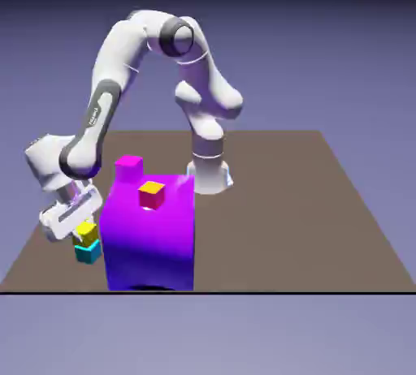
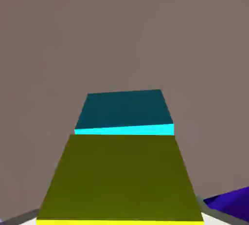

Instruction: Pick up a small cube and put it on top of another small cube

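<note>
Yellow cube (image 2: pixel 121 178) rests on cyan cube (image 2: pixel 127 109) above brown table (image 1: pixel 268 219), blue-violet backdrop (image 1: pixel 325 57) behind.

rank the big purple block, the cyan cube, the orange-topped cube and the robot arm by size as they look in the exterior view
1. robot arm
2. big purple block
3. cyan cube and orange-topped cube: too alike to rank, the cyan one partly covered

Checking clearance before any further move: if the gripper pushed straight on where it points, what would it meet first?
Probably the yellow cube, right at its fingertips; depth there is hard to judge.
</note>
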`<control>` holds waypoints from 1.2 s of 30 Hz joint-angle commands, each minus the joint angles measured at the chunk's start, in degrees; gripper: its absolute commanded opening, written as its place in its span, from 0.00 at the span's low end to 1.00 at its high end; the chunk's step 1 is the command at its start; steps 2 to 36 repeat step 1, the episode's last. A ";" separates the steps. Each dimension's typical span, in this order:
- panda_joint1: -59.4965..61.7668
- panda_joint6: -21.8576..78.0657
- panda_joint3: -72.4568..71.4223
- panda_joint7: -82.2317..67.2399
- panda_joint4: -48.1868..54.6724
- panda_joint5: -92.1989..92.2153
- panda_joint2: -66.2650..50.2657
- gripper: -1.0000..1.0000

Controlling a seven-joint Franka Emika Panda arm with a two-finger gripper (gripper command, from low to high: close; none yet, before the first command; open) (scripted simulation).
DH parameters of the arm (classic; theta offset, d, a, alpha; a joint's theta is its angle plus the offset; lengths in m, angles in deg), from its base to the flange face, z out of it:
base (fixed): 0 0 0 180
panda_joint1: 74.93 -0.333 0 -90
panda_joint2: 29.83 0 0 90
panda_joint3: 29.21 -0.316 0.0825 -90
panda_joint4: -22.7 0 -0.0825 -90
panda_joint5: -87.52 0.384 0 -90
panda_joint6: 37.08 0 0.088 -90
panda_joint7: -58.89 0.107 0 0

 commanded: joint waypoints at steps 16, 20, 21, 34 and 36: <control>0.05 2.28 0.82 1.02 0.29 -1.37 2.07 1.00; 0.05 2.28 0.82 1.02 0.29 -1.37 2.07 1.00; 0.05 2.28 0.82 1.02 0.29 -1.37 2.07 1.00; 0.05 2.28 0.82 1.02 0.29 -1.37 2.07 1.00; 0.05 2.28 0.82 1.02 0.29 -1.37 2.07 1.00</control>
